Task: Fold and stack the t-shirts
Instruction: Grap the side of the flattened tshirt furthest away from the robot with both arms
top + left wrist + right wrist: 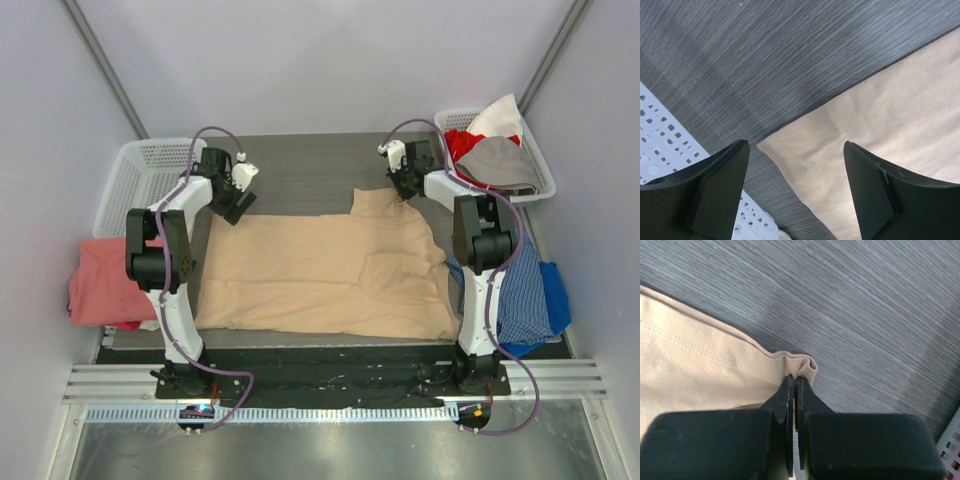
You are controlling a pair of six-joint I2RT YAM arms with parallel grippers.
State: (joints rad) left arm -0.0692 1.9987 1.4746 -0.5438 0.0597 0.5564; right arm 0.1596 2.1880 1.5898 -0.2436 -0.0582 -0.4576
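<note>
The left gripper stands with its fingers wide apart and nothing between them. It is above the far left corner of the tan t-shirt. In the left wrist view this corner lies just in front of the gap, a little closer to the left finger, and flat on the table. From the corner, one hemmed edge runs toward the right finger and the other runs away to the right. So the cloth is below the gripper and slightly ahead of it. I judge that the next move depends mostly on bringing the gap down over that corner.

The right gripper is closed on a small raised fold at the far right edge of the same t-shirt. The long axis of the t-shirt goes left to right across the table, between the two grippers. The left arm is clearly the nearer one to the free corner.

The salmon-pink t-shirt lies at the left, apart from the tan one, and the left arm covers a part of it.

I cannot tell exactly how high the left gripper is above the cloth. How much cloth the right gripper holds is hidden by its own fingers. The right arm cuts off the near right corner of the tan t-shirt, and neck and sleeves are hard to make out.
</note>
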